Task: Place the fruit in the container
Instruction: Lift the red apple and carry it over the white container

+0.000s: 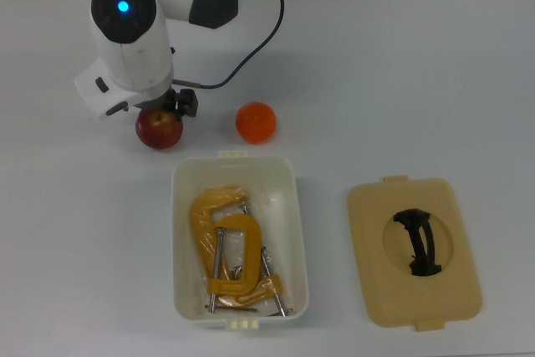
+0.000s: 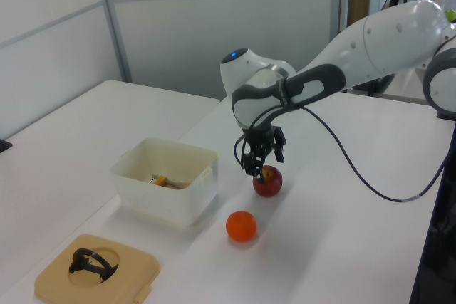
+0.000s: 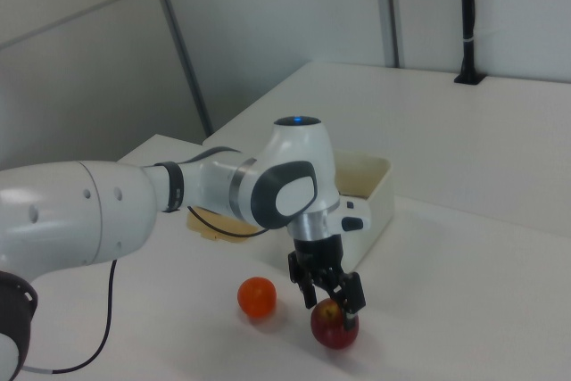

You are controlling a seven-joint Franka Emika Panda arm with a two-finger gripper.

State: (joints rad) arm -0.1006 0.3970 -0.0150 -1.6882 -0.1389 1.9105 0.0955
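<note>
The gripper (image 2: 261, 168) hangs right over the apple (image 2: 268, 181), with its fingers spread apart, one on each side of the top. It is not holding anything yet. I think it is there because the apple is the fruit it wants to grab first.

The apple is red with some yellow bits, round and shiny. It sits on the table (image 1: 418, 73) near the short end of the white tub (image 1: 180, 206). The orange (image 1: 256, 121) waits just beside it, bright and smooth. Yellow clamps (image 1: 226, 244) already lie in the tub, and the lid (image 1: 368, 290) rests off to the side.
</note>
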